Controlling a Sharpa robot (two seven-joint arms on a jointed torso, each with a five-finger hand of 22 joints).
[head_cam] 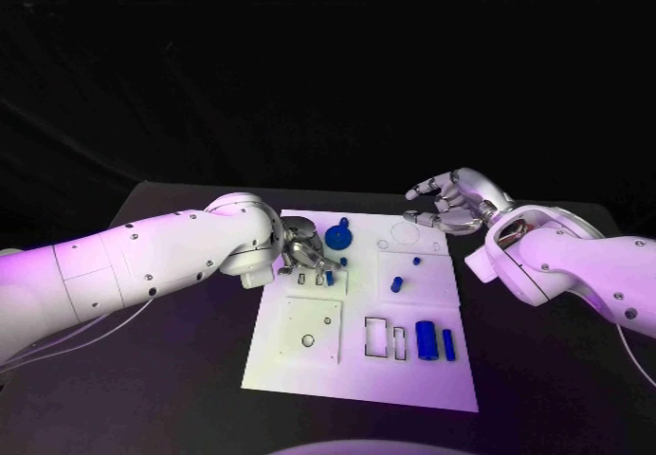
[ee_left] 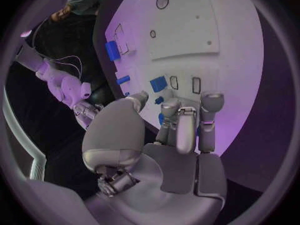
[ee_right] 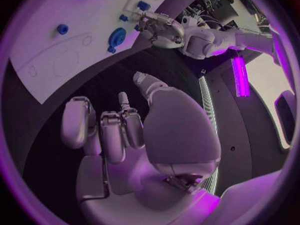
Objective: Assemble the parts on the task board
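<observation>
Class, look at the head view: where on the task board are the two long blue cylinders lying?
The two blue cylinders lie side by side near the task board's near right corner, just right of the rectangular slots, on the right hand's side.

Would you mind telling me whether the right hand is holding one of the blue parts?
No, the right hand hovers past the far right corner of the task board, its curled fingers holding nothing.

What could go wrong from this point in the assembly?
1. The left hand hovers over the white board above small blue pieces; its fingers hide them from the head camera, so a piece could get nudged or slip.
2. Two blue cylinders lie loose beside empty slots near the board's front; bumping the board might roll them.
3. The right hand hovers empty over the far corner, close to the round blue piece.
</observation>
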